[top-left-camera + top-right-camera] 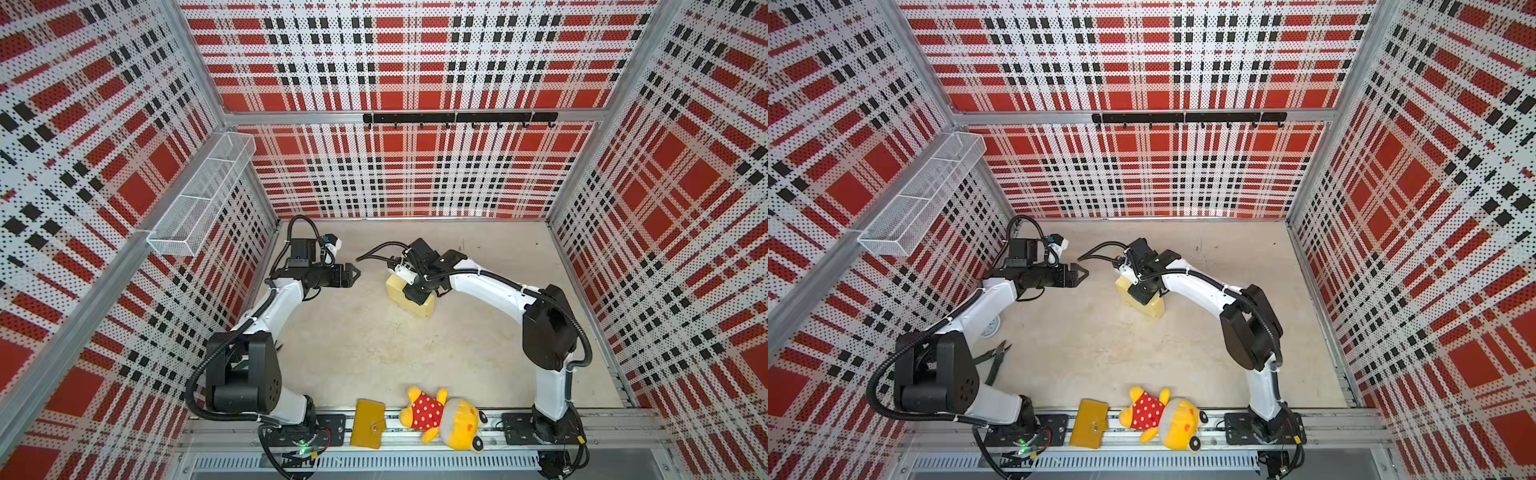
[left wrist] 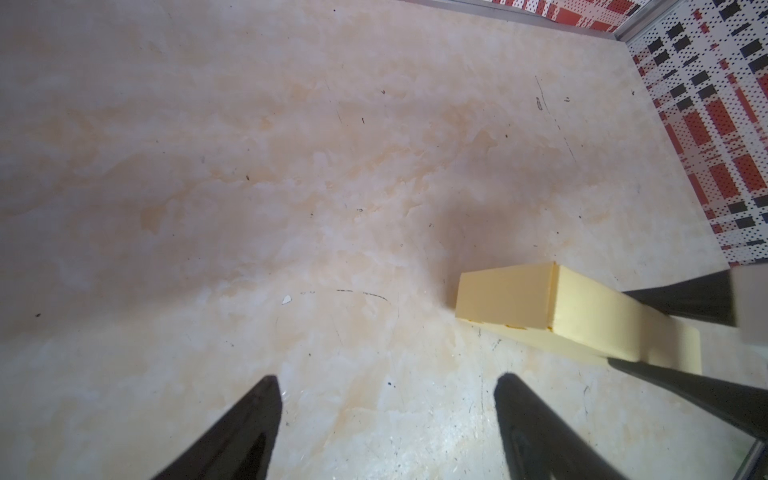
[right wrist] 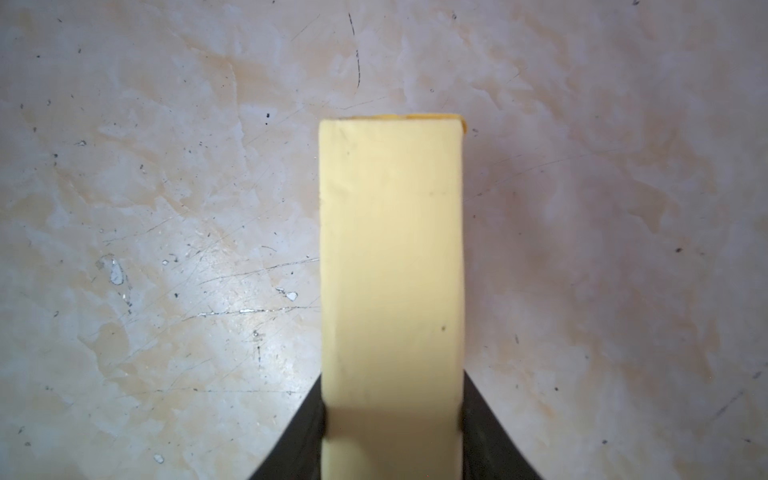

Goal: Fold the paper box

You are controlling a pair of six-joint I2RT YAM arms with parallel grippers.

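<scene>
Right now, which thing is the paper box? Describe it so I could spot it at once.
Look at the pale marbled table, toward its far middle. There the right gripper is shut on the paper box, a pale yellow cardboard block. The mustard wallet and plush toy are deeper yellow and lie at the near edge.

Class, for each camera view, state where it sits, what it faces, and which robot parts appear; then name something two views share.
Top views: high above the front, looking down at the table; both arms show.
Left wrist: on the left arm, looking past the open left tool across the table at the paper box.
Right wrist: on the right arm, looking down on the paper box clamped in the right tool.
Shared: both wrist views show the paper box.
</scene>
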